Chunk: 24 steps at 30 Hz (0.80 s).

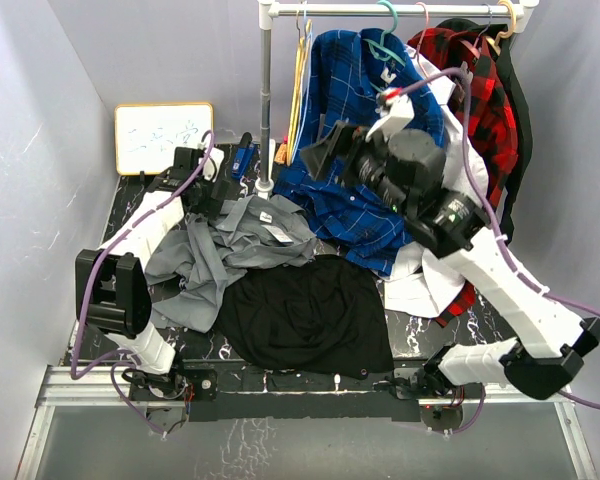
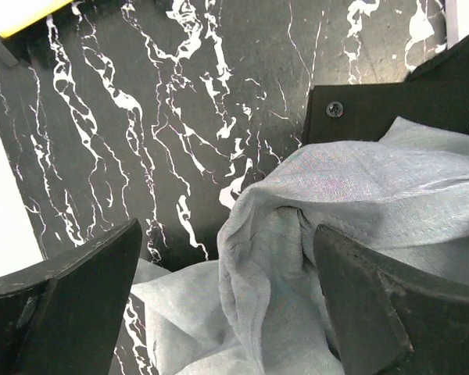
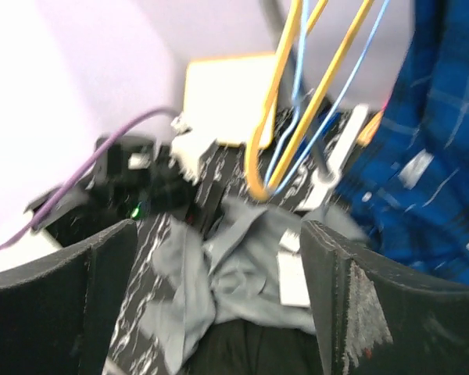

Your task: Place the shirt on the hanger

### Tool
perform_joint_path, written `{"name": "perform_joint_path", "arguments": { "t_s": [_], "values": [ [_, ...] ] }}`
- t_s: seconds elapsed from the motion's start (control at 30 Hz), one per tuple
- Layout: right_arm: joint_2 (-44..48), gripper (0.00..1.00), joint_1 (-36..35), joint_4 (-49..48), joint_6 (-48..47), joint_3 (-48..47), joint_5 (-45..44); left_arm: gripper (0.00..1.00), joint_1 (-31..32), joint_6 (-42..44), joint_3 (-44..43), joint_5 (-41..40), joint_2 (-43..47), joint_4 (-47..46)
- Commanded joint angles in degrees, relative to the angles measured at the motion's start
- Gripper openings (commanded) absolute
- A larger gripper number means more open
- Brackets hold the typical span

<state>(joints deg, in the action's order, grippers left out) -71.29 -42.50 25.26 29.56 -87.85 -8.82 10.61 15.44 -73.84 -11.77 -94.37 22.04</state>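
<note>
The grey shirt [image 1: 245,235] lies crumpled on the black marble table [image 1: 130,205], left of centre, collar and white label up. My left gripper [image 1: 220,195] is low at its back edge. In the left wrist view it [image 2: 228,234] stands open, a raised fold of the shirt [image 2: 359,187] between the parted fingers. My right gripper [image 1: 318,150] hovers open and empty in front of the rack. Its blurred wrist view has the gripper [image 3: 219,226] beside the blue plaid shirt [image 3: 234,266]. The thin light-blue hanger [image 3: 301,78] hangs beyond it among yellow hangers [image 3: 273,117].
A black cloth [image 1: 305,310] lies at the table's front centre. A blue plaid shirt [image 1: 365,190] and a red plaid one [image 1: 480,90] hang from the rack, whose pole [image 1: 267,100] stands behind the grey shirt. A whiteboard [image 1: 163,135] leans at the back left.
</note>
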Motion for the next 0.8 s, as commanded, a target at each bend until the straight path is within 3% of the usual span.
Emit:
{"name": "perform_joint_path", "arguments": {
  "t_s": [0.0,0.07,0.3,0.53,0.77],
  "values": [
    [-7.34,0.74,5.30,4.22,-4.93,-9.22,-5.47,0.92,-0.33,-1.98,-6.29,0.29,4.68,5.02],
    [-10.54,0.65,7.65,3.54,-4.69,-12.38,-3.68,0.92,-0.36,-2.83,-8.47,0.97,5.46,7.35],
    [-18.93,0.59,11.95,-1.13,-4.29,-17.72,1.57,0.92,-0.33,-4.67,-11.70,3.31,8.21,11.88],
    [-22.39,0.58,13.02,-3.48,-3.55,-20.27,4.78,0.92,-0.34,-4.06,-11.01,3.40,9.45,12.18],
    [-20.01,0.58,12.97,-4.45,-3.43,-16.86,3.04,0.92,-0.33,-3.92,-9.83,3.44,9.76,12.10]
  ]
}}
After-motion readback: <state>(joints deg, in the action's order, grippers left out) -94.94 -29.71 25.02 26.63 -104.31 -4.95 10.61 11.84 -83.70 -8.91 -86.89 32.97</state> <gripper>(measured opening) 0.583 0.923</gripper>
